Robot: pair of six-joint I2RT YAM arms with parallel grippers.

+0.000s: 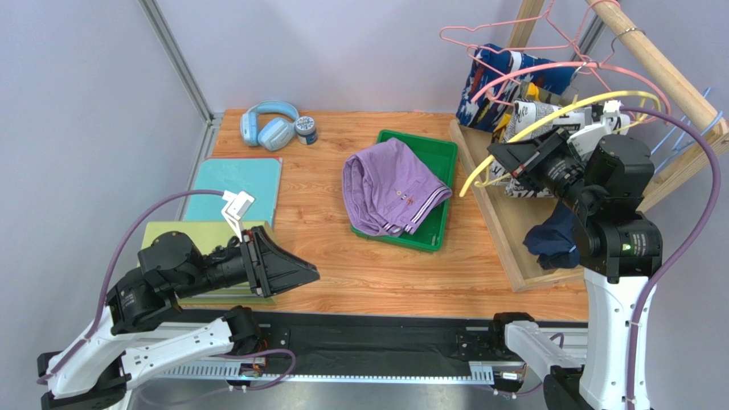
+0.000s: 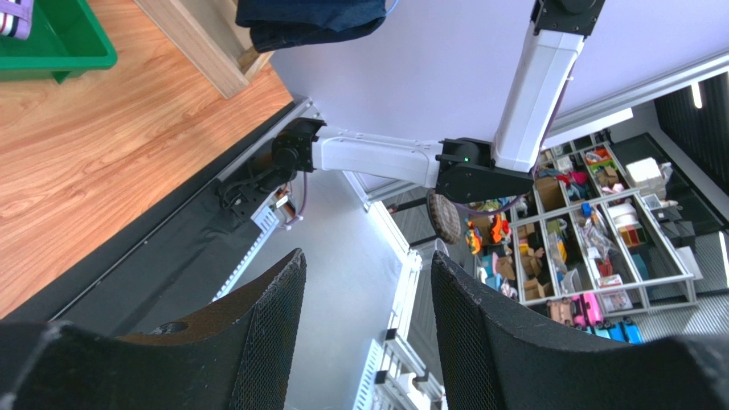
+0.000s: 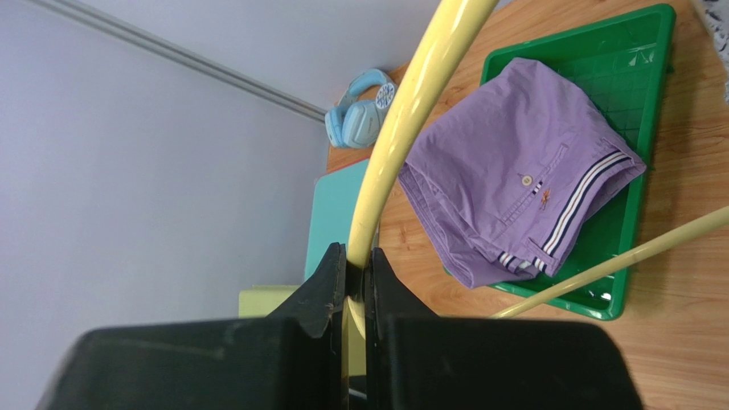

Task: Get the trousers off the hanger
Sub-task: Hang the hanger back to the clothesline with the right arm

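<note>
The purple trousers (image 1: 394, 186) (image 3: 513, 184) lie crumpled in the green tray (image 1: 441, 149) (image 3: 637, 51). My right gripper (image 1: 506, 158) (image 3: 355, 265) is shut on the yellow hanger (image 1: 565, 108) (image 3: 411, 111), which is bare where it shows. Dark blue denim trousers (image 1: 552, 239) (image 2: 308, 21) lie on the wooden rack's base. Blue-white-red print trousers (image 1: 496, 77) and newsprint trousers (image 1: 535, 115) hang behind on pink hangers (image 1: 530, 47). My left gripper (image 1: 299, 272) (image 2: 368, 265) hangs open and empty over the table's near edge.
A wooden rack (image 1: 663, 68) stands at the right, its base board (image 1: 505, 213) reaching toward me. Blue headphones (image 1: 269, 126) and a small tin (image 1: 306, 130) sit at the back left. A teal board (image 1: 235, 190) and a yellow-green board (image 1: 184, 235) lie at the left.
</note>
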